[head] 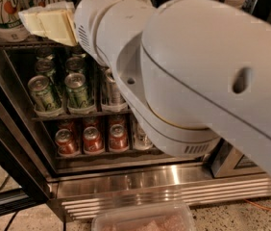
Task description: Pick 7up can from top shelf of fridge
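Camera view shows the task at its approach stage, with nothing lifted yet. The 7up can [2,9] stands upright on the top shelf [10,44] of the fridge [150,186], at the upper left edge of the picture. Its green lettering faces outward and its base sits in a whitish cup behind the thin front rail.

The gripper [35,21] is level with the 7up can and just beside it, on the side toward the middle of the fridge, pointing into the fridge. Its tip looks very close to the can's wall, but contact cannot be confirmed. Whether the gripper is open or closed cannot be told from this angle. The bulky white arm [198,71] reaches in from the front, to the right of the 7up can, and hides most of the shelf there.

Below the 7up can are the shorter green cans [42,93], lower again the red cans [92,138], and well below everything a clear plastic tub [145,220] on the floor.

As a judgement, only the reach up to shelf height is done. What remains is closing around the 7up can, raising it clear of its cup and rail, and drawing it out of the fridge.
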Tool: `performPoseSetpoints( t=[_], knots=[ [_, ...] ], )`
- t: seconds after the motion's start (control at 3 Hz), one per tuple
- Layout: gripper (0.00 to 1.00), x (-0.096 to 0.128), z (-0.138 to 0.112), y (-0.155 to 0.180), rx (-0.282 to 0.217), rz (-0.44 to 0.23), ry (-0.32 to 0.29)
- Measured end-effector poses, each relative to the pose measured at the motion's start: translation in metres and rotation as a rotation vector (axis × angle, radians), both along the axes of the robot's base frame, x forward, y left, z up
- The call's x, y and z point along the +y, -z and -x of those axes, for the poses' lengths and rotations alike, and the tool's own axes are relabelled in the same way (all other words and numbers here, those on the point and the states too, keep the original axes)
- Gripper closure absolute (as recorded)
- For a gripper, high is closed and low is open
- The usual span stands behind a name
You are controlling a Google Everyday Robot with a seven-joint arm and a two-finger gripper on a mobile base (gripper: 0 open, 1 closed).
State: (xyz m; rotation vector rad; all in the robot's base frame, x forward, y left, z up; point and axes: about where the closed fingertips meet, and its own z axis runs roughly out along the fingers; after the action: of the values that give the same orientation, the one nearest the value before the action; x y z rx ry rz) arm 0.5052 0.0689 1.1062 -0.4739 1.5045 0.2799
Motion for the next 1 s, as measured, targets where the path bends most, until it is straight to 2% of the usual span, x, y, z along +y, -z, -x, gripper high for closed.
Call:
performPoseSetpoints(
  t=[0.33, 0.67, 1.0],
  knots=[
    [0.00, 0.000, 0.000, 0.000, 0.000, 0.000, 0.000],
    [0.00, 0.011, 0.002, -0.004, -0.006, -0.006, 0.003],
    [0.05, 0.028, 0.004, 0.001, -0.005, -0.008, 0.003]
  ],
)
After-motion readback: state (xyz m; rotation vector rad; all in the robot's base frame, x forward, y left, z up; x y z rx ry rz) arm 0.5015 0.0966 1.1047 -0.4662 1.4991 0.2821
